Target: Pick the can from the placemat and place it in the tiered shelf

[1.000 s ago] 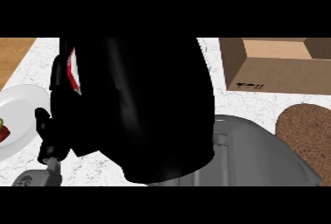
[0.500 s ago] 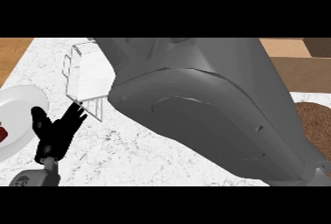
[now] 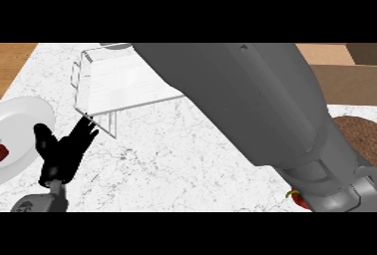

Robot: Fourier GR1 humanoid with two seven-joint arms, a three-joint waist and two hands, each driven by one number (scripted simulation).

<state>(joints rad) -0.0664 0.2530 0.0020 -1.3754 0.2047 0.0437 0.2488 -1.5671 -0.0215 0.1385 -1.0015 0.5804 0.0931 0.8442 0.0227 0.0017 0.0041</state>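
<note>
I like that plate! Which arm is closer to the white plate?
Left. The left hand hovers open at the white plate's right edge. The right forearm crosses the counter well to the right of it.

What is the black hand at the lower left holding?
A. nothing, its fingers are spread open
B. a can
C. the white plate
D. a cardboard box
A: the left hand has straight, spread fingers with nothing in them, and it shows over the counter beside the white plate.
</note>
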